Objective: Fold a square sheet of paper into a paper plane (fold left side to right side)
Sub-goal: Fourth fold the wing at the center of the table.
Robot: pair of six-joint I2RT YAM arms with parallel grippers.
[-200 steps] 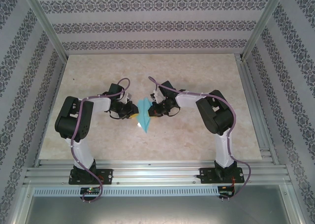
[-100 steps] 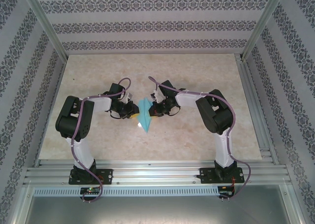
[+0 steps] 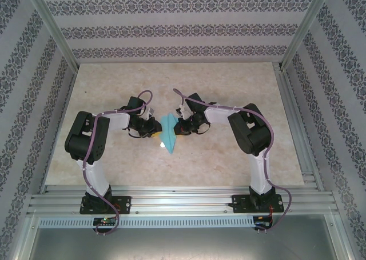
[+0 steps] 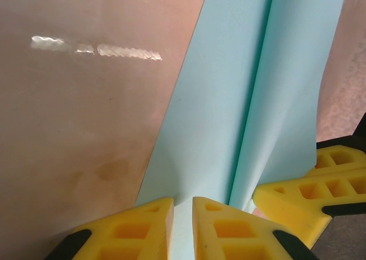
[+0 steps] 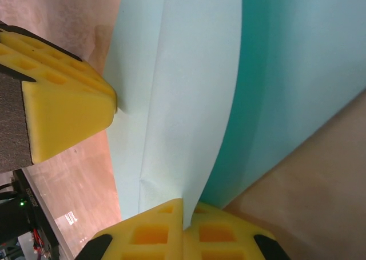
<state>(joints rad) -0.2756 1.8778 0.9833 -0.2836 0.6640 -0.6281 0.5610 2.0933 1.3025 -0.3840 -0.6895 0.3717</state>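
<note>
pinching paper plane (image 3: 169, 134), right tool

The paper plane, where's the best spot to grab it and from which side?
Probably the long side edges of the paper plane, one gripper from each side, though only the right gripper pinches now. It lies flat and thin, so only edge flaps give purchase.

Right tool pinches paper plane (image 4: 251, 106); left tool's fingers (image 4: 309, 194) slightly apart

Overhead rear view, two close wrist views (sharing paper plane (image 3: 168, 133))
</note>
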